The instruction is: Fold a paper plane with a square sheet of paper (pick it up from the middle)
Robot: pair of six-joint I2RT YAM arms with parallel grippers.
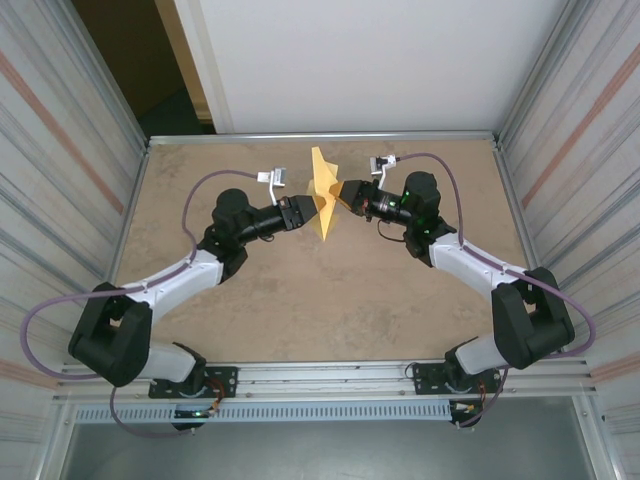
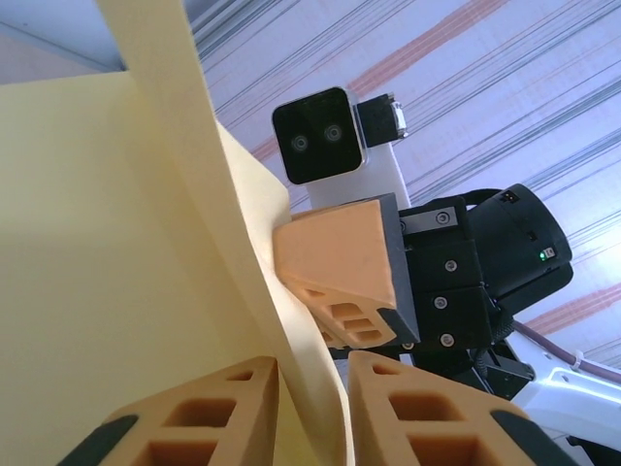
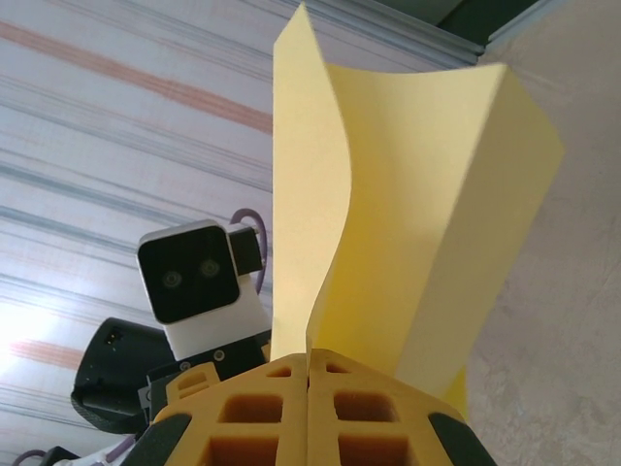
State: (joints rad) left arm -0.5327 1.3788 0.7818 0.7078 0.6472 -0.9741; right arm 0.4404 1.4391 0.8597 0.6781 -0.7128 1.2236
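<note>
Upper centre of the overhead frame: your two arms meet above the desk (image 1: 300, 300), with the square sheet of paper (image 1: 324, 185), already creased into a pointed shape, raised in the air between them. Your right tool (image 3: 309, 361) is clamped tight on one edge, likely to hold the sheet off the surface so a fold can be worked. Your left tool (image 2: 312, 398) straddles a curling flap with its fingers narrowly apart. You cannot tell whether it pinches the paper.
</note>
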